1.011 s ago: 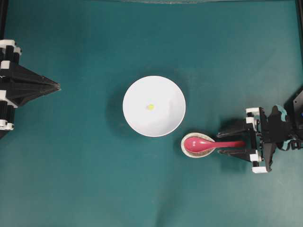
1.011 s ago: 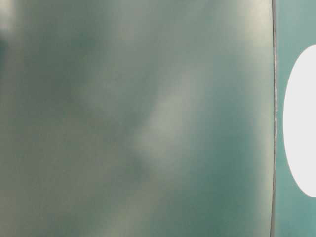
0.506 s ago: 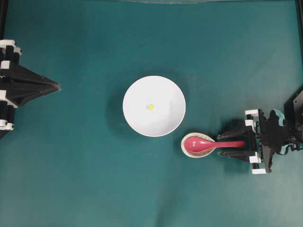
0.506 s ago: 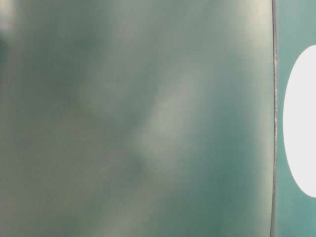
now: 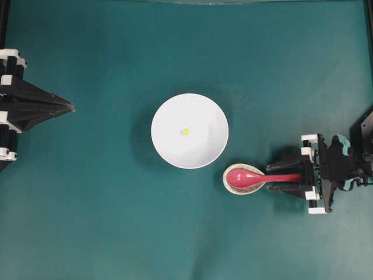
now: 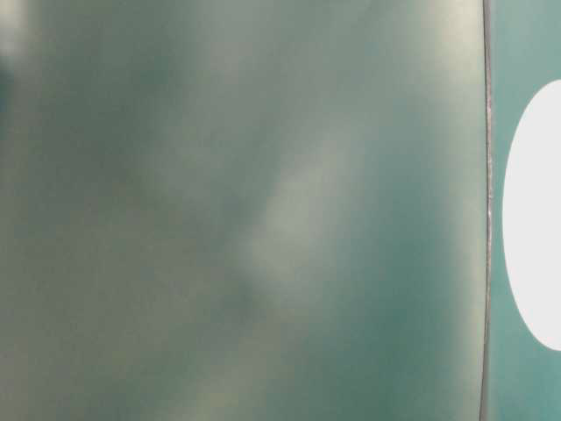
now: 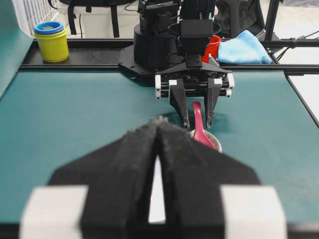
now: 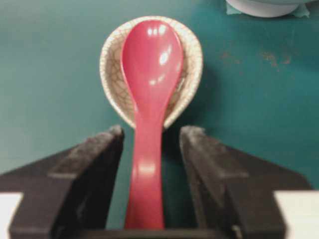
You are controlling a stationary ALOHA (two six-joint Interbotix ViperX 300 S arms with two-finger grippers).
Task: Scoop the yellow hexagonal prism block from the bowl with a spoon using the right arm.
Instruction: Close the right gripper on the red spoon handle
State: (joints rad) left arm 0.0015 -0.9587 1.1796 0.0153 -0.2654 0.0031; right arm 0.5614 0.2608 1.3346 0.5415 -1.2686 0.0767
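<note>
- The left gripper [image 5: 70, 107] sits at the far left edge of the green table [image 5: 116, 221], well apart from everything; in the left wrist view its fingers [image 7: 132, 164] are pressed together with nothing between them.
- The white bowl [image 5: 169, 149] stands mid-table, and the tiny yellow block [image 5: 185, 132] lies loose on its floor near the centre, far from either pair of fingers.
- Just beside the bowl's lower right rim is a small speckled dish [image 5: 230, 185], with the pink-red spoon [image 5: 250, 177] resting scoop-first in it and its handle pointing toward the right arm.
- The right gripper [image 5: 278, 177] has its fingers [image 8: 94, 164] on either side of the spoon handle. The right wrist view shows a gap of table on both sides of the handle, so the jaws are released and nothing is grasped yet.
- The step in hand looks like the pick-up of the spoon: fingers in place around the handle, grip not made.
- The next move calls for squeezing evenly on the narrow, glossy handle so that it does not twist or slip, then lifting the scoop clear of the dish before swinging left toward the bowl and the block.
</note>
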